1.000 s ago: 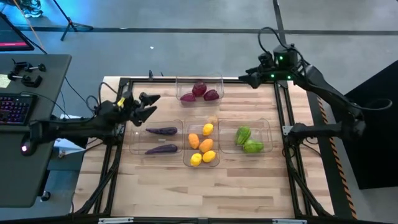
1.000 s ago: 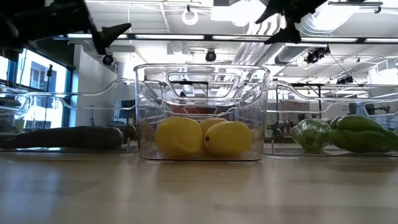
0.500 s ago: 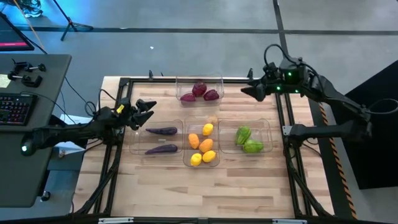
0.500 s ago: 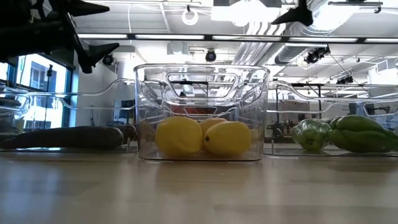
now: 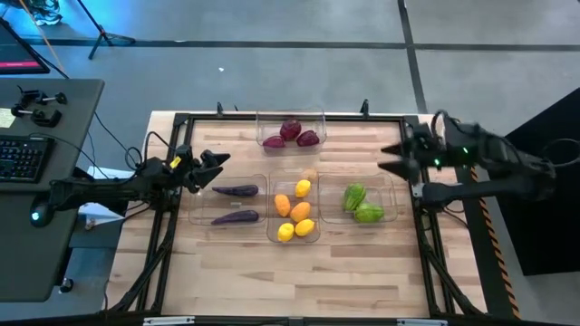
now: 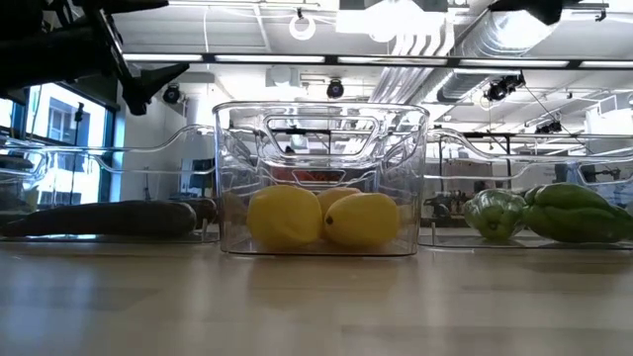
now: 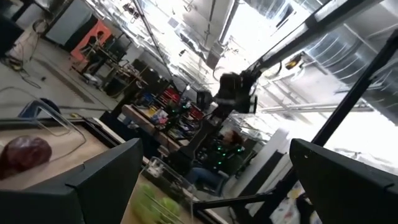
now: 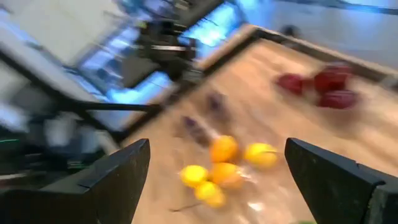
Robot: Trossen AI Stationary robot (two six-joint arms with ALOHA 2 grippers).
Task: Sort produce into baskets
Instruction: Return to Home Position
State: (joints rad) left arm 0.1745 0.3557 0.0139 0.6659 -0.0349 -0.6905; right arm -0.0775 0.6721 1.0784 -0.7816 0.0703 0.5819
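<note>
Four clear baskets stand on the table. The far basket (image 5: 290,119) holds dark red round ones (image 5: 291,133). The left basket (image 5: 198,213) holds two purple eggplants (image 5: 235,204). Orange ones (image 5: 300,212) and yellow lemons (image 5: 304,226) lie in the middle basket (image 5: 272,234). The right basket (image 5: 390,186) holds green ridged ones (image 5: 362,205). My left gripper (image 5: 217,164) hangs open beyond the eggplant basket's far left corner, holding nothing. My right gripper (image 5: 388,158) is open and bare, above the table's right side, just beyond the green basket.
A black frame rail (image 5: 272,116) runs around the table. A desk with a keyboard (image 5: 18,154) stands beyond the left edge. Bare wood (image 5: 290,281) lies along the near side. The low view shows the lemons (image 6: 321,218) behind the middle basket's clear wall.
My right gripper has swung from the table's far edge toward the near and right edges and has stayed open. My left gripper has sunk a little and drawn back toward the left edge, still open. The produce and baskets have not moved.
</note>
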